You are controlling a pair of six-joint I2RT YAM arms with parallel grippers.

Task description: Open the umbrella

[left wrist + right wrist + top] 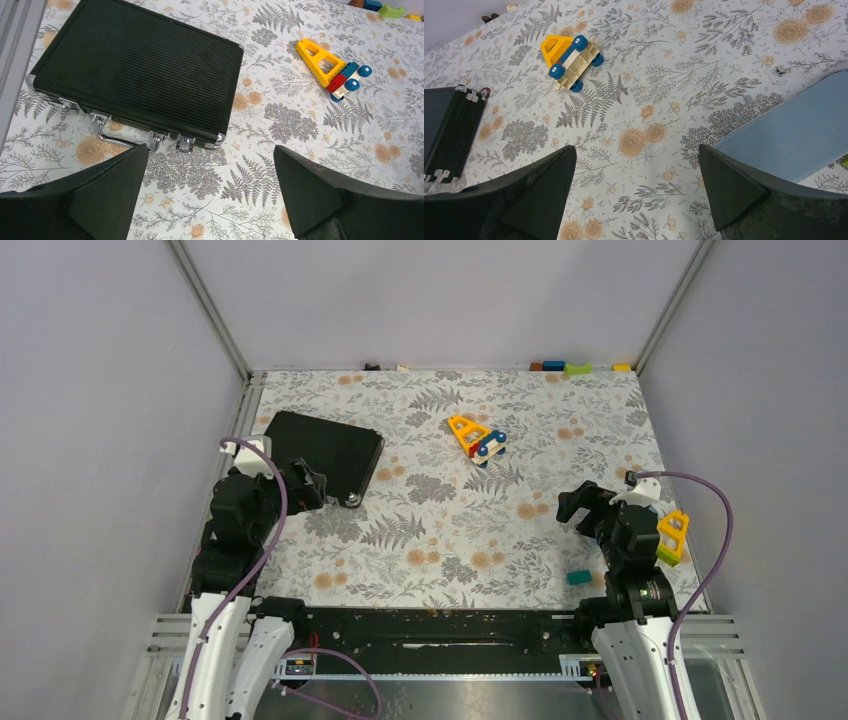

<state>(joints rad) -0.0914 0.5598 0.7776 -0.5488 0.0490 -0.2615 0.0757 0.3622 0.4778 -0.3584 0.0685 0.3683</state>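
No umbrella shows in any view; it is hidden or out of view. My left gripper (312,484) is open and empty, high over the floral tablecloth just in front of the latched edge of a flat black case (325,453). In the left wrist view the gripper (210,150) has its fingers wide apart, with the case (135,65) lying closed ahead and to the left. My right gripper (580,502) is open and empty over the right side of the table. In the right wrist view the gripper (636,147) has only cloth between its fingers.
A yellow, blue and red toy car (478,437) sits at the table's centre back and shows in both wrist views (335,67) (569,55). A yellow toy piece (672,535) and a teal block (578,578) lie near the right arm. Small blocks (565,367) line the back edge. A pale blue-grey patch (794,135) that I cannot identify shows at the right.
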